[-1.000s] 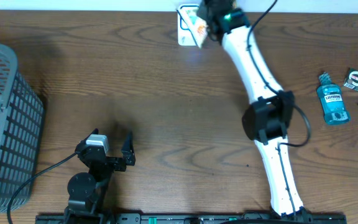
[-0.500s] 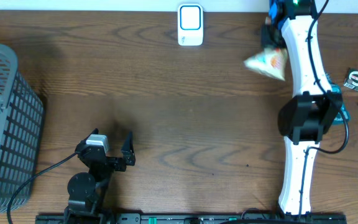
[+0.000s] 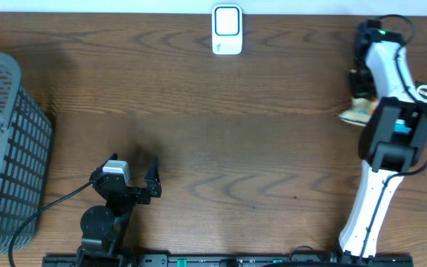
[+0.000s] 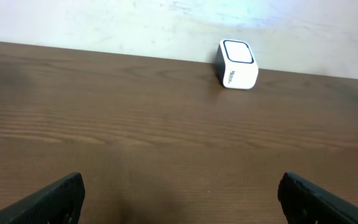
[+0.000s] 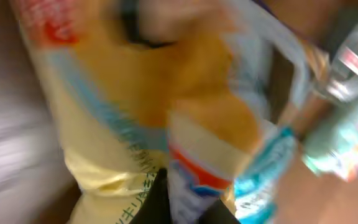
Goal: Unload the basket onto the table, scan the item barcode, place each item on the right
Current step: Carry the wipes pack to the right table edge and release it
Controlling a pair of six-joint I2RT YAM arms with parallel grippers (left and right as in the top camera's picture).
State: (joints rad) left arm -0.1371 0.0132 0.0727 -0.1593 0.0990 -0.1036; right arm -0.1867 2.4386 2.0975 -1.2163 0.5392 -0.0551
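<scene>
Holds the snack packet (image 3: 353,113) in the right gripper (image 3: 359,93), jaws clenched on the thin film, low at the table's right side. Places it well apart from the scanner (image 3: 227,30) at the far edge and near the other goods: a small round item (image 3: 426,93) and a mouthwash bottle (image 3: 400,127) mostly hidden under the arm. Rests the left gripper (image 3: 133,165) released and empty near the front edge.

Judged as a set-down step rather than a presentation, with no barcode turned toward the scanner window. Calls next for lowering onto bare table (image 3: 273,133) clear of the bottle, then parting the jaws and lifting straight off; risks nudging the bottle otherwise.

Overhead: gives the layout, including the basket (image 3: 6,141) at left, but hides the grip itself. Right wrist: fills with blurred yellow packet (image 5: 123,124), red and blue print, no barcode legible. Left wrist: shows the scanner (image 4: 236,63) unobstructed beyond wide-set fingers (image 4: 58,198), nothing of the packet.
</scene>
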